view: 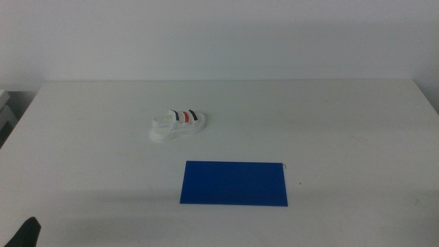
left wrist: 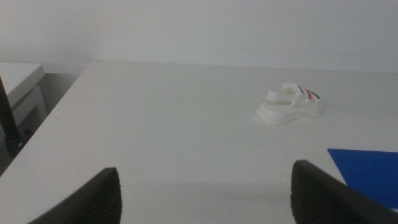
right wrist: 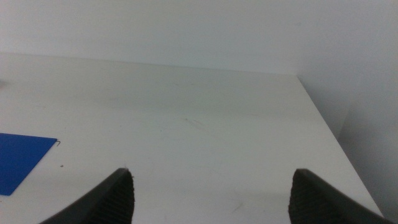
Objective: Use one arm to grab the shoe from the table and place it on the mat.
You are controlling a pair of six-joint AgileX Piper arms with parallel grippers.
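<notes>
The white shoe [view: 178,125] with two dark straps and one red strap lies on the white table [view: 329,123], left of centre. It also shows in the left wrist view [left wrist: 290,106]. The blue mat [view: 234,183] lies flat nearer the front, apart from the shoe; its corner shows in the left wrist view [left wrist: 370,171] and in the right wrist view [right wrist: 18,158]. My left gripper [left wrist: 205,196] is open and empty, low at the table's front left; its tip shows in the middle view [view: 27,233]. My right gripper [right wrist: 211,196] is open and empty at the front right, out of the middle view.
The table's left edge [left wrist: 56,112] and a pale shelf [left wrist: 18,81] beyond it show in the left wrist view. The table's right edge [right wrist: 329,130] shows in the right wrist view. A plain white wall stands behind the table.
</notes>
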